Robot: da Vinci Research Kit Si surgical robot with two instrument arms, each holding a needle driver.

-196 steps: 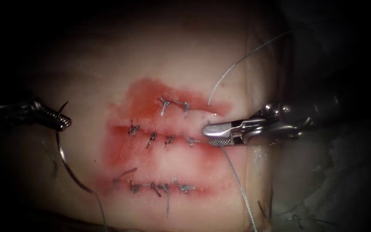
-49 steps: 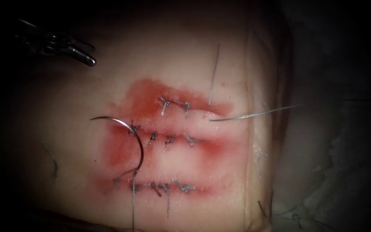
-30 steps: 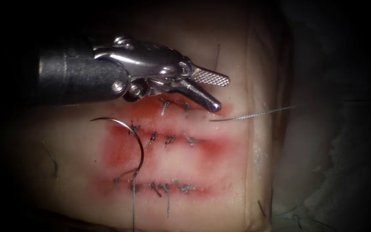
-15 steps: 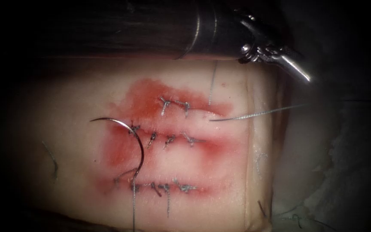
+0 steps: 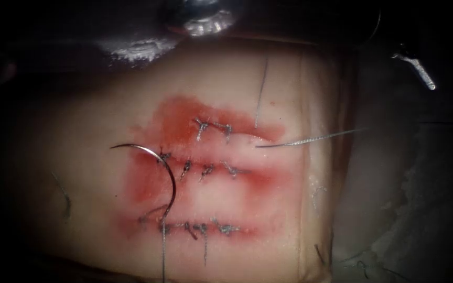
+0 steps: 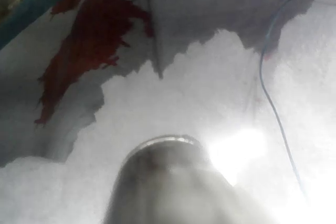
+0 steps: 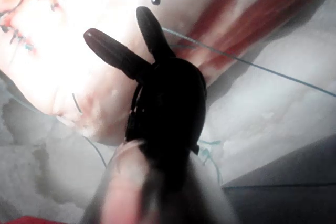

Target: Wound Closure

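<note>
Needle (image 5: 170,178) curved steel, free on tissue (image 5: 237,204) | right hand (image 7: 128,38) open, empty | left hand unclear

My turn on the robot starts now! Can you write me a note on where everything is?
Left tool: beyond the tissue's right edge, nothing seen in it.
Right tool: jaws open, holds nothing.
Needle: lies free on the tissue, not in it, at the cuts' left ends, its thread trailing down.
Done: all three cuts carry stitches.
Left: needle and loose thread to collect, perhaps.
</note>
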